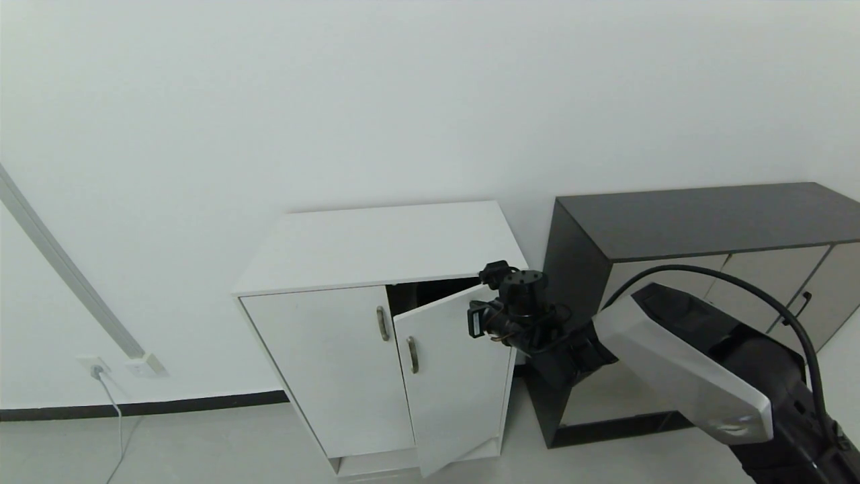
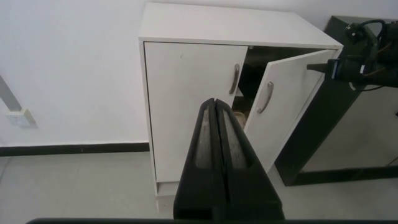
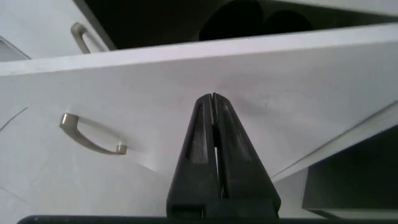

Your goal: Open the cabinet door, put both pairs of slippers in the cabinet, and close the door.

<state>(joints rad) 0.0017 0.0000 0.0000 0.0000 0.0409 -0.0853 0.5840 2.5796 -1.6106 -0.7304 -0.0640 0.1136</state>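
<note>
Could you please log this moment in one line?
white cabinet's right door ajar | right gripper shut at door | left gripper shut

The right arm (image 1: 678, 366) is outstretched, right tool (image 3: 214, 102) pinched closed (left tool (image 2: 214, 106) closed too).

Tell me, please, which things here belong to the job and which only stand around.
For the job: white cabinet; its right door, partly open; right gripper, shut, at that door; left gripper, shut.
Only standing around: dark sideboard beside the cabinet; wall socket with a cable.

smooth matt white cabinet door (image 1: 458, 384), brushed-metal handle (image 1: 412, 355)
</note>
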